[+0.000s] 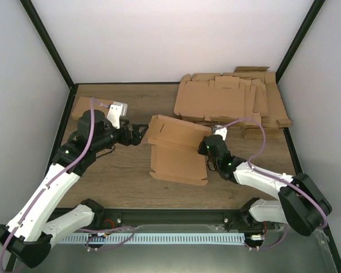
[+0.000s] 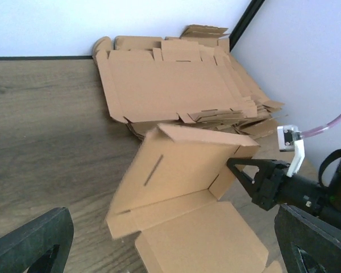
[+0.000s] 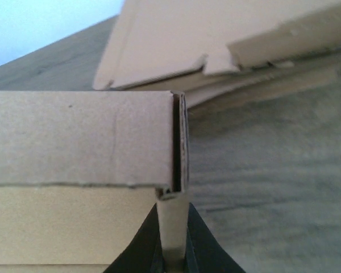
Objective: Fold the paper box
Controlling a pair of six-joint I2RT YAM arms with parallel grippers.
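Note:
The paper box [image 1: 179,162] lies in the middle of the table, its base flat and its back panel [image 1: 173,132] tilted up. In the left wrist view the paper box [image 2: 176,170] shows a slot in the raised panel and a small side wall folded in at the right. My left gripper [image 1: 139,135] is open just left of the raised panel, touching nothing; its fingers [image 2: 34,242] frame the box from the left. My right gripper [image 1: 209,145] is shut on the box's right side wall, and its fingertips [image 3: 149,242] pinch the doubled cardboard flap [image 3: 174,227].
A thick pile of flat cardboard sheets [image 1: 233,102] fills the back right corner, close behind the box; the same pile [image 2: 170,79] shows in the left wrist view. Another brown cardboard piece [image 1: 79,108] lies at the far left behind my left arm. Walls enclose the table.

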